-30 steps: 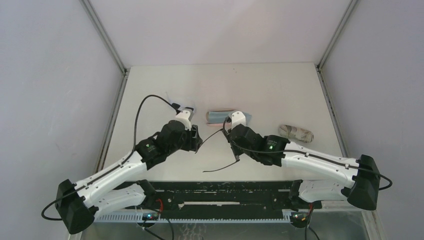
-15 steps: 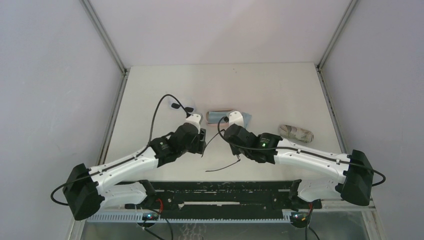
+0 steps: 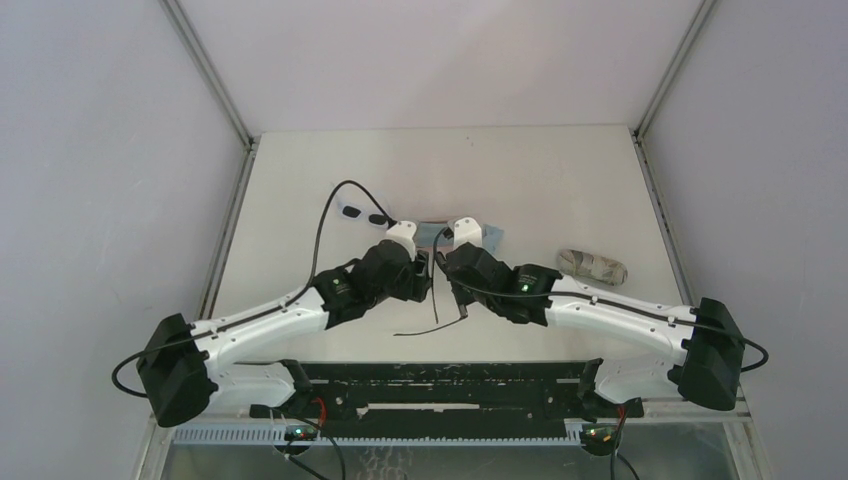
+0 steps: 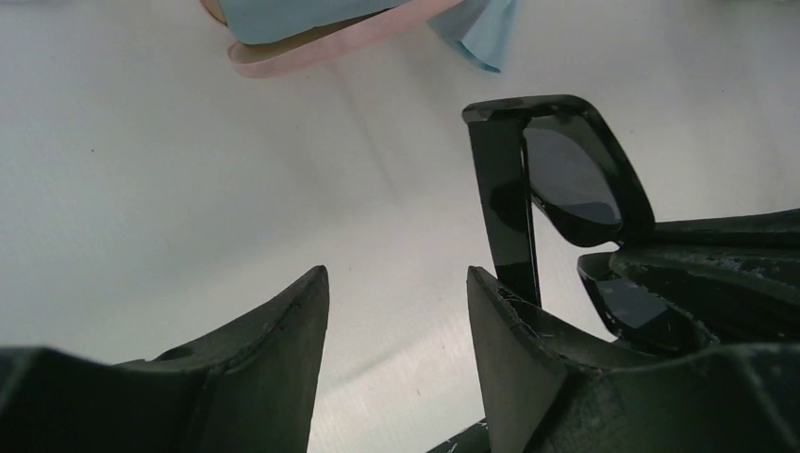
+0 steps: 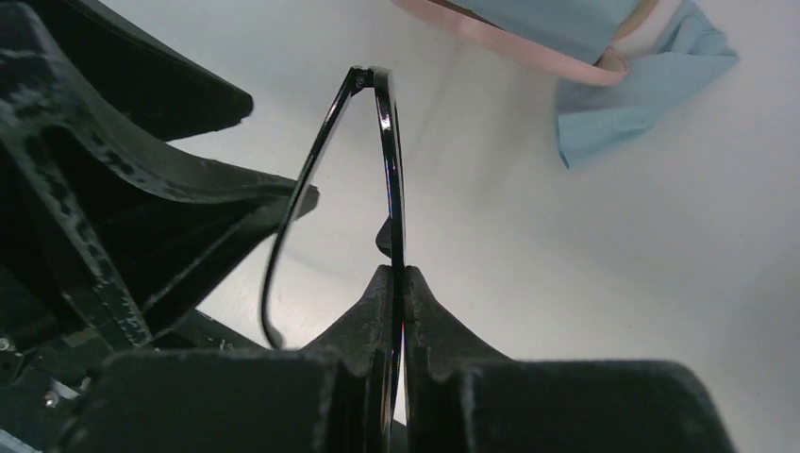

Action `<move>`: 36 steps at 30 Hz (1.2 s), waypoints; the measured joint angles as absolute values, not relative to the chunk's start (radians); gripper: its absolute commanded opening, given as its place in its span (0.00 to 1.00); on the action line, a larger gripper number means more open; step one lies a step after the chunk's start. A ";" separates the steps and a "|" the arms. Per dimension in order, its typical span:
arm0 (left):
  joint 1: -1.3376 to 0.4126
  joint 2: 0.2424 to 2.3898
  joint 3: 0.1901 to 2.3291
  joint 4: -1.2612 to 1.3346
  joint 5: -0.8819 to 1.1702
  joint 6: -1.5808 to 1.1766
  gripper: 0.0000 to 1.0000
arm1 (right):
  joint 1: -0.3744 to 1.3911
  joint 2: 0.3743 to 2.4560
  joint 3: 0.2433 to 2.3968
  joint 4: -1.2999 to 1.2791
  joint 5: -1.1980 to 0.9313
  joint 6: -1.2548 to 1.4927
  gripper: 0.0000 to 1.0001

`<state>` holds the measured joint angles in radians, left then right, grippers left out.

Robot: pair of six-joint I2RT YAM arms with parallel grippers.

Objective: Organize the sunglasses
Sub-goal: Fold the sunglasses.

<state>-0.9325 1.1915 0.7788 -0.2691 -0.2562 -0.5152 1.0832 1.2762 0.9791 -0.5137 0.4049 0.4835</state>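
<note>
Right gripper (image 5: 396, 276) pinches black sunglasses (image 4: 566, 175), seemingly edgewise (left gripper (image 4: 394, 280) agape).

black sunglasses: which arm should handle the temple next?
Left. The right gripper is shut on the black sunglasses, so it is busy holding them. The left gripper is open, empty and right beside the frame.
</note>
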 measured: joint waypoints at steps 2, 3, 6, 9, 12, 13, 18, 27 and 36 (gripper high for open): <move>-0.933 1.195 0.779 -0.259 -0.250 -0.516 0.61 | 1.080 1.275 0.978 -0.496 0.393 0.484 0.00; -0.933 1.200 0.780 -0.253 -0.246 -0.516 0.61 | 1.079 1.275 0.978 -0.486 0.386 0.484 0.00; -0.934 1.219 0.786 -0.248 -0.229 -0.517 0.63 | 1.079 1.275 0.977 -0.462 0.365 0.484 0.00; -0.935 1.230 0.786 -0.248 -0.221 -0.517 0.64 | 1.079 1.275 0.976 -0.448 0.348 0.483 0.00; -0.935 1.231 0.786 -0.250 -0.221 -0.516 0.66 | 1.077 1.275 0.973 -0.443 0.341 0.482 0.00; -0.935 1.231 0.786 -0.250 -0.221 -0.516 0.66 | 1.075 1.275 0.972 -0.443 0.340 0.483 0.00; -0.936 1.230 0.789 -0.250 -0.224 -0.514 0.66 | 1.072 1.268 0.950 -0.445 0.350 0.487 0.00; -0.941 1.074 0.792 -0.271 -0.256 -0.503 0.66 | 0.916 1.217 0.864 -0.500 0.415 0.553 0.00; -0.972 0.942 0.782 -0.282 -0.259 -0.479 0.64 | 0.648 1.021 0.803 -0.524 0.392 0.689 0.00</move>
